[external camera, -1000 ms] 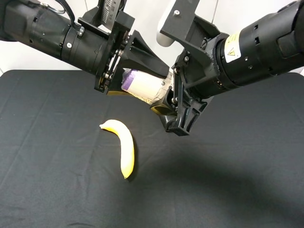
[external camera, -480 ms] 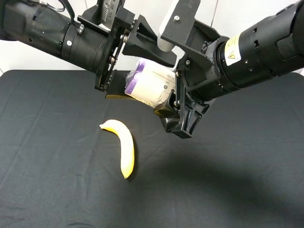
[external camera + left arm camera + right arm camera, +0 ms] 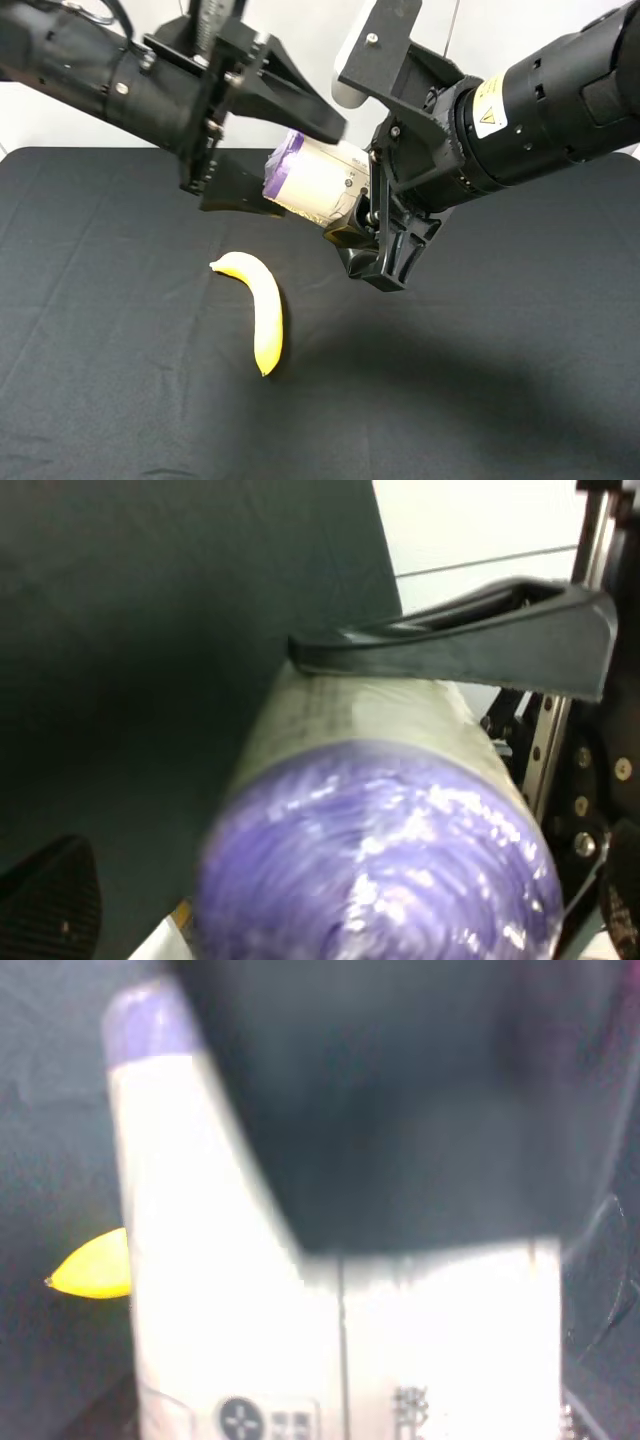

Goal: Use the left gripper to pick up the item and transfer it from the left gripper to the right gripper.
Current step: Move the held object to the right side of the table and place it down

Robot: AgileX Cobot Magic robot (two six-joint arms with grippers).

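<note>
A counter [image 3: 500, 400] draped in matte black cloth fills the high view, with two bulky black arms meeting above it. The right gripper [image 3: 362, 218], its arm bearing a white-and-yellow warning sticker, is clamped on the base end of the item [image 3: 318, 185]. The item is a small cylinder in an off-white printed wrap with a purple rim, held in the air on its side, purple top toward the left arm. The left gripper [image 3: 306, 166] stands with its tapering fingers spread wide, one above the purple end and one below. Its wrist camera shows what the high view cannot: the blurred purple-and-white top face-on, with one finger [image 3: 470, 640] lying close along the wrap. The right wrist view adds fine print on the paper. Below lies a curved yellow banana [image 3: 262, 312] on the cloth.
</note>
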